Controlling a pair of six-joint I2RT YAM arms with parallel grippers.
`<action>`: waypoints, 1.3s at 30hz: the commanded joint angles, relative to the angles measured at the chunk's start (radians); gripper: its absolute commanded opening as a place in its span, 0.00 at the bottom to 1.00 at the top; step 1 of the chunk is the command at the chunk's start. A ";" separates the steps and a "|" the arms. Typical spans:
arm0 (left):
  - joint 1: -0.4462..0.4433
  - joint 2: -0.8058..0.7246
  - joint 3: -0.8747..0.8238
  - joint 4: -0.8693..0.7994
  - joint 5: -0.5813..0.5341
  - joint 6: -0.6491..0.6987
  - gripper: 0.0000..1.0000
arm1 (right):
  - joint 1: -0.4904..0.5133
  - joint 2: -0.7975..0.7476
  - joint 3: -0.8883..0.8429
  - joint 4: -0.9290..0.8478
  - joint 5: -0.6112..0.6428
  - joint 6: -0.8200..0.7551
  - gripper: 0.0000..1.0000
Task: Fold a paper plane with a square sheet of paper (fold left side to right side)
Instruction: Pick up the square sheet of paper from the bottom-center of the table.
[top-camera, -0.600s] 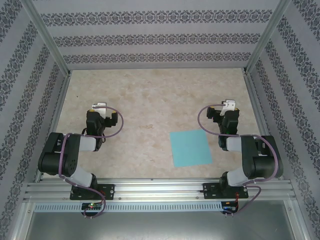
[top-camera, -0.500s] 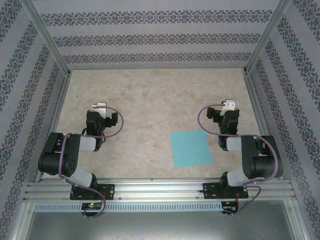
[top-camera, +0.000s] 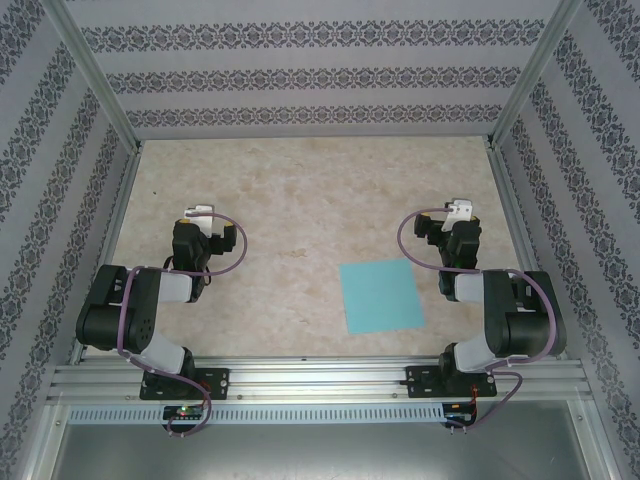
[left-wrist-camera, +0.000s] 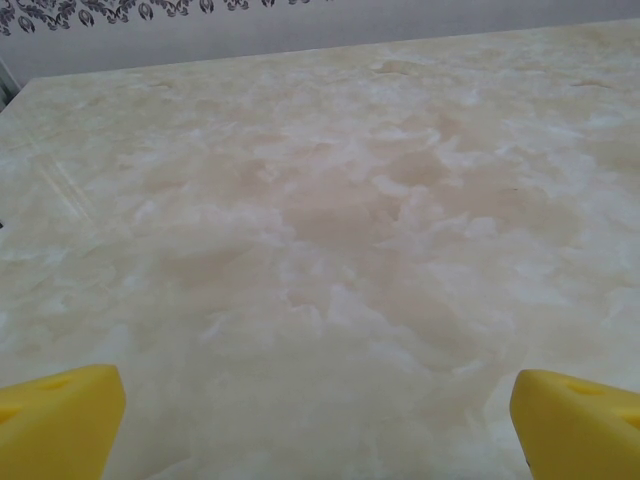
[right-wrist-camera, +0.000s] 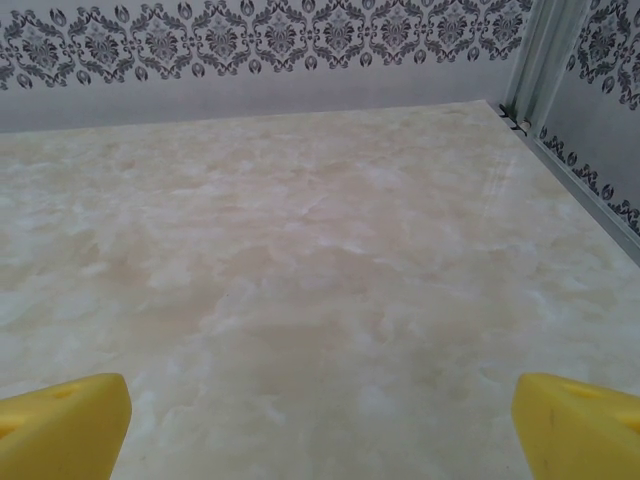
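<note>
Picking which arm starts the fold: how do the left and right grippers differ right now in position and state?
The right gripper sits just beyond and to the right of the far right corner of the square sheet of paper. The left gripper is well off to the sheet's left, across bare table. The left wrist camera seems pitched lower than the right, showing less wall. Shared: both are open, holding nothing and not touching the sheet.

square sheet of paper (top-camera: 379, 295): thin teal paper, matt, smooth
table (top-camera: 300, 190): beige marbled top, smooth, faint sheen
left gripper pads (left-wrist-camera: 55, 420): yellow, matt, plastic or foam by look
right gripper pads (right-wrist-camera: 60, 425): same yellow matt finish
frame rail (top-camera: 320, 375): ribbed bare metal
walls (top-camera: 300, 75): patterned covering, matt
</note>
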 joint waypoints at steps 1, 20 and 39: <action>0.009 0.013 0.022 0.044 0.021 0.007 1.00 | -0.009 0.010 0.024 0.035 -0.027 0.009 0.98; 0.004 -0.204 0.156 -0.378 0.027 -0.030 1.00 | -0.007 -0.188 0.152 -0.401 0.069 0.077 0.98; -0.514 -0.309 0.399 -0.866 0.448 -0.610 1.00 | 0.131 -0.583 0.228 -1.332 -0.101 0.524 0.98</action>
